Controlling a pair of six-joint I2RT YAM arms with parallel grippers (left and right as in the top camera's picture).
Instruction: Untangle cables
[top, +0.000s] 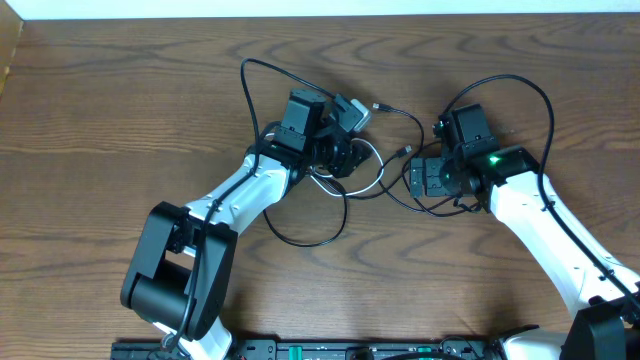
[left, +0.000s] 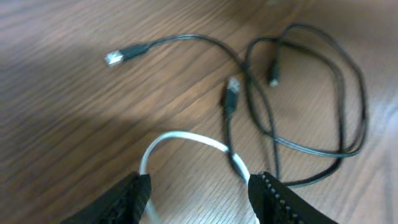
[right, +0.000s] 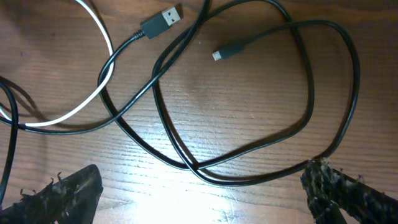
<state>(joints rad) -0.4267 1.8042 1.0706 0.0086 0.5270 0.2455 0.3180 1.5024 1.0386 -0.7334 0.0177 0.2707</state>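
Several thin black cables (top: 312, 238) and one white cable (top: 377, 176) lie tangled on the wooden table between my two grippers. My left gripper (top: 345, 155) hangs low over the white cable. In the left wrist view its jaws (left: 199, 185) stand apart, and the white cable (left: 186, 135) arches from one fingertip to the other. Black cables (left: 345, 118) and a plug (left: 232, 88) lie beyond. My right gripper (right: 202, 173) is wide open above the table. Crossed black cable loops (right: 308, 115) lie ahead of it, and one strand passes below its right fingertip (right: 314, 174).
Loose plug ends lie nearby: a USB plug (right: 165, 17), a small plug (right: 222, 53) and another plug (left: 115, 57). Thicker black arm cables (top: 545, 110) loop over the right arm. A long black strand (top: 245, 75) runs toward the table's far side.
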